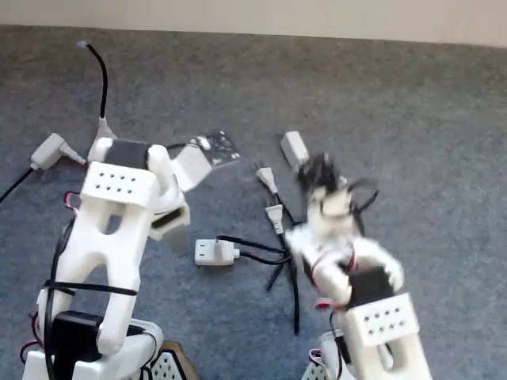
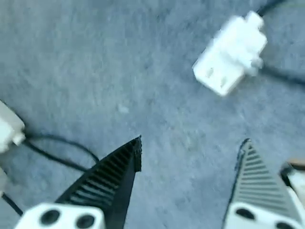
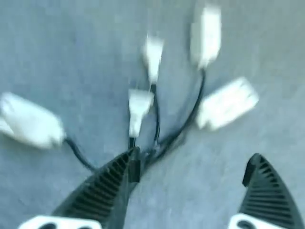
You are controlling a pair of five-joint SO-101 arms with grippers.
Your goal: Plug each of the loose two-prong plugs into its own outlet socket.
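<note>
Two-prong plug [image 3: 139, 107] lies loose on the grey carpet [image 3: 71, 47], just ahead of the right hand [image 3: 194, 157]. Second plug [image 3: 153, 52] lies beyond it. That hand's jaws stand apart, holding nothing. Outlet socket [image 2: 231, 52] lies ahead of the left hand [image 2: 191, 143], untouched. Its jaws are also apart and empty.
</note>
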